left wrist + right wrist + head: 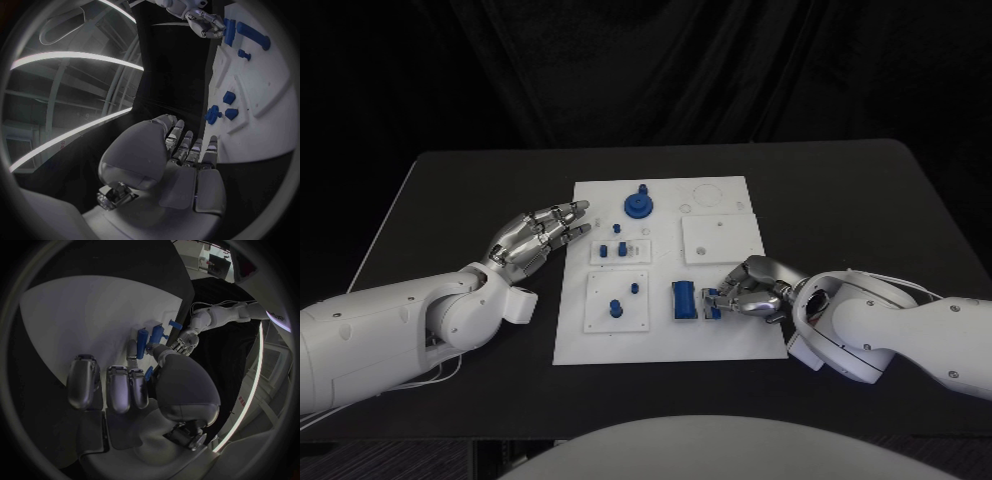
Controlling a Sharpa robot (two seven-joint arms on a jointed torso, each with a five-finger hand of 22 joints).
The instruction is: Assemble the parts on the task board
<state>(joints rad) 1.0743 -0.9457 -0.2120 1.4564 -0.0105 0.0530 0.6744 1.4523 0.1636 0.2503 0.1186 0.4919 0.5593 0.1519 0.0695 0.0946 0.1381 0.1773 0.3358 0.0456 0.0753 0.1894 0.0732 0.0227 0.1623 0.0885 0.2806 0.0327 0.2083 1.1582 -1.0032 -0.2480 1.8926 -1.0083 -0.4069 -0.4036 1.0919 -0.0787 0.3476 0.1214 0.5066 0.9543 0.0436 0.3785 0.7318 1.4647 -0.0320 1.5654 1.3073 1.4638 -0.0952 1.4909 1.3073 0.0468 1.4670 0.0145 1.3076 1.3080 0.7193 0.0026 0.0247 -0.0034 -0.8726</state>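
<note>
Blue parts sat scattered over the white board point(733, 340), which lay flat in the middle of the black worktop point(459, 190). Up at the far end, a round knobbed part point(638, 205) stood upright on the board. Nearer the middle, two small pegs point(617, 248) stood on a raised white plate point(620, 260), and on a second plate point(617, 300), closer to the robot, two more small blue pieces point(626, 300) stood. A long blue block point(682, 300) lay on the board just right of that plate.

And there was the right robot hand point(750, 292), raised over the board's near right part, fingers curled in, with a small blue piece point(713, 303) at its fingertips, just beside the long block. From the right wrist view, that piece point(149, 373) sat tucked between thumb and fingers, pinched by the look of it, though the hold itself was partly hidden.

Over on the other side, the left robot hand point(542, 235) hung in the air at the board's left edge, fingers straight and slightly spread, holding nothing. Its fingertips point(574, 212) pointed mostly to the right, close to the edge of the board. In the left wrist view, the same hand point(181, 165) was held flat with the board beside it.
</note>
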